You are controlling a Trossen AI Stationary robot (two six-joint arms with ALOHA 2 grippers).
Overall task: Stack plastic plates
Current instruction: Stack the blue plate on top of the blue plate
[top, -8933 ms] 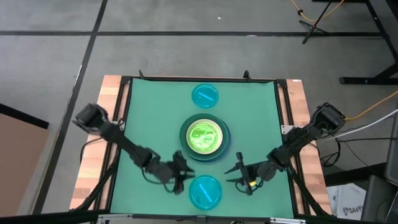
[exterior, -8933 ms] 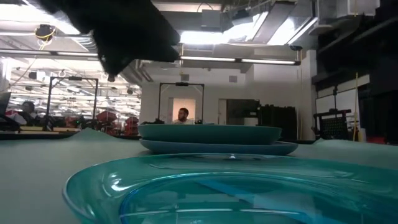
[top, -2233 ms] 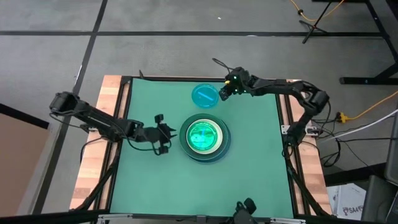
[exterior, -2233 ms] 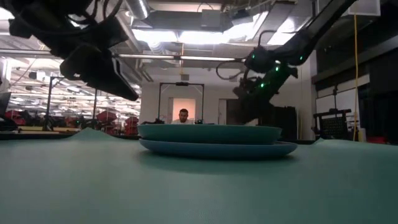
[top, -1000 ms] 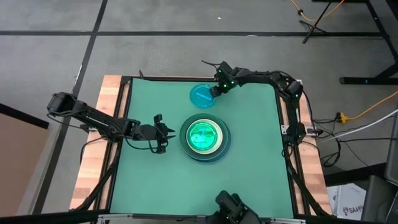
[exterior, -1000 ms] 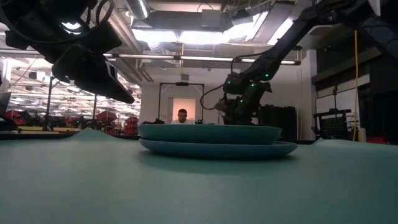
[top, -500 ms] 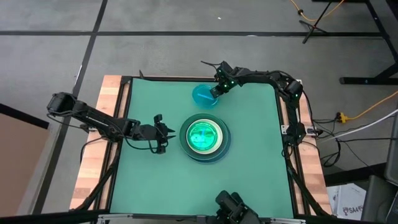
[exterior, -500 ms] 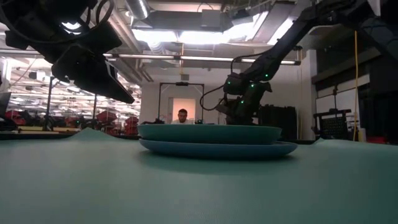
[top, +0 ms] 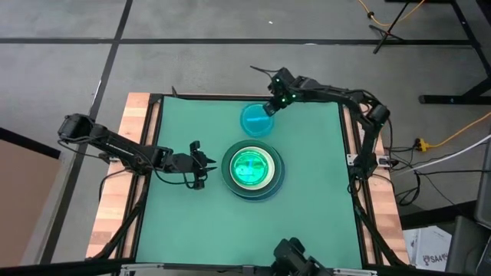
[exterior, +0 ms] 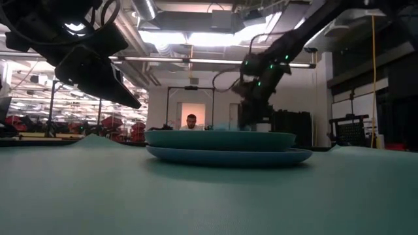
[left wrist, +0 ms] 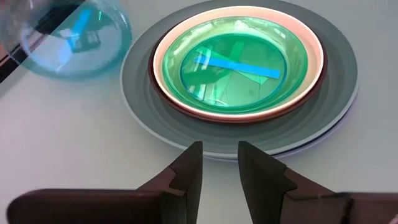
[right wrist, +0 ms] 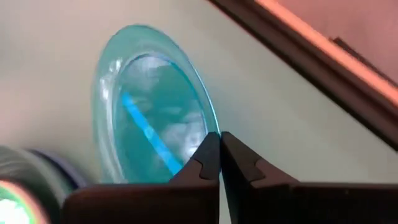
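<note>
We have the last cyan plate (top: 257,120) pinched by its rim in the right gripper (top: 271,108), lifted beyond the stack (top: 252,169); next we carry and centre it there; left gripper (top: 204,163) waits beside, fingers narrowly apart.

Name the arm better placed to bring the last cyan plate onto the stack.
Right. Its pincer is shut on the cyan plate's rim; the left pincer waits beside the stack.

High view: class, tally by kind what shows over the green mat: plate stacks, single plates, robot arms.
plate stack: 1
cyan plate, pinched by the right tool: 1
robot arms, the other ending in the left tool: 2
Total: 4
</note>
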